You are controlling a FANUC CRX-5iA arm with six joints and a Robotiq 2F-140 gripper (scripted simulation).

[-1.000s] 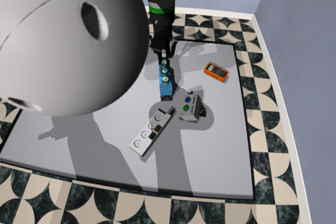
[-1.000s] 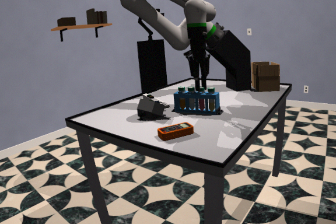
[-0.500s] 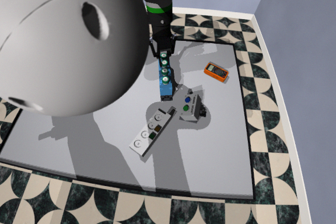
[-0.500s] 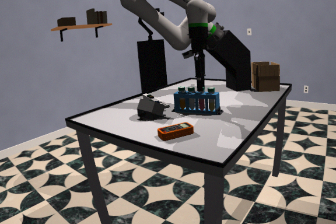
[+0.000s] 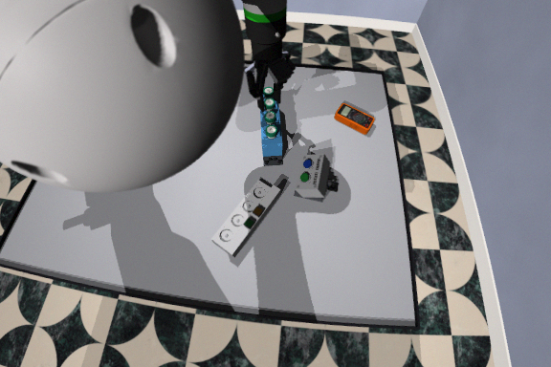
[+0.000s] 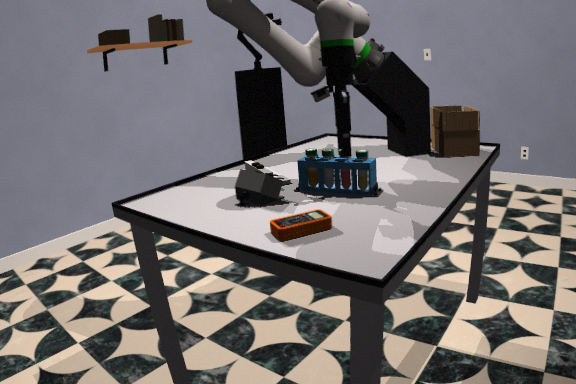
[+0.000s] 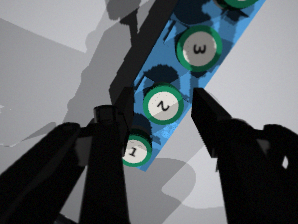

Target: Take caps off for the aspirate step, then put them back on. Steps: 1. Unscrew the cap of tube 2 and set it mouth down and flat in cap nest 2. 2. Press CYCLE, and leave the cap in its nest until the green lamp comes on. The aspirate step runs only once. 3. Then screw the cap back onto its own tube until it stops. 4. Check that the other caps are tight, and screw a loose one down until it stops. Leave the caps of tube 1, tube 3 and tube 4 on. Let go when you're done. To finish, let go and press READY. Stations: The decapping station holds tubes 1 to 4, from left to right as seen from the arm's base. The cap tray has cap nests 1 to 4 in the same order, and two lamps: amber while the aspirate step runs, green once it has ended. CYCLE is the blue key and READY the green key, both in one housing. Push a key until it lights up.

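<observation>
The blue tube rack [image 5: 272,138] holds several tubes with green-rimmed caps, all on. In the wrist view cap 2 [image 7: 162,104] sits between my gripper's [image 7: 161,117] two dark fingers, with a gap on each side. Cap 1 [image 7: 134,151] is partly behind the left finger, and cap 3 [image 7: 199,49] is further along the rack. My gripper [image 6: 344,144] hangs upright over tube 2 [image 6: 343,153] and is open around its cap. The cap tray [image 5: 249,214] has empty nests and both lamps are dark. The blue CYCLE key [image 5: 307,162] and the green READY key [image 5: 304,177] are unlit.
An orange multimeter [image 5: 354,118] lies to the right of the rack. The key housing [image 6: 260,183] stands beside the rack. A cardboard box [image 6: 455,130] and dark panels stand at the table's far edge. The arm's own body blocks the left of the top view.
</observation>
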